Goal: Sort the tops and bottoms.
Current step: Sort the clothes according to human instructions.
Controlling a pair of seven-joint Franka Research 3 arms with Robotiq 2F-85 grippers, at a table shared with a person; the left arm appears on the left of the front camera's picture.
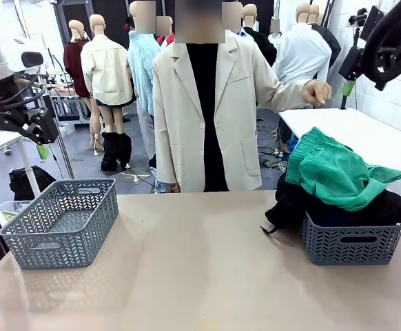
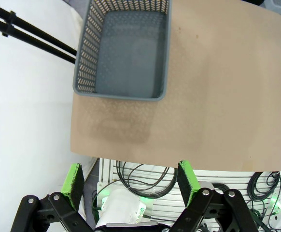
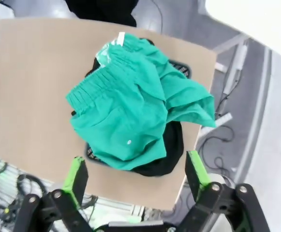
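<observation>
The bottoms, bright green shorts [image 1: 335, 172] with an elastic waistband, lie crumpled on top of black clothes [image 1: 290, 203] that fill the right grey basket [image 1: 352, 243]. I cannot tell whether the black clothes are tops. My right gripper [image 3: 136, 175] hangs open high above the shorts [image 3: 131, 111], holding nothing. My left gripper [image 2: 131, 181] is open too, high over the near left table edge, with the empty left grey basket [image 2: 123, 48] ahead of it. In the front view, three green gripper pads show: both of the left gripper's pads [image 1: 43, 151] and one of the right gripper's.
A person in a white coat [image 1: 207, 117] stands at the far side of the table, one fist [image 1: 316, 92] raised to the right. The tan tabletop [image 1: 200, 269] lies bare between the two baskets. A white table [image 1: 366, 134] stands behind the right basket.
</observation>
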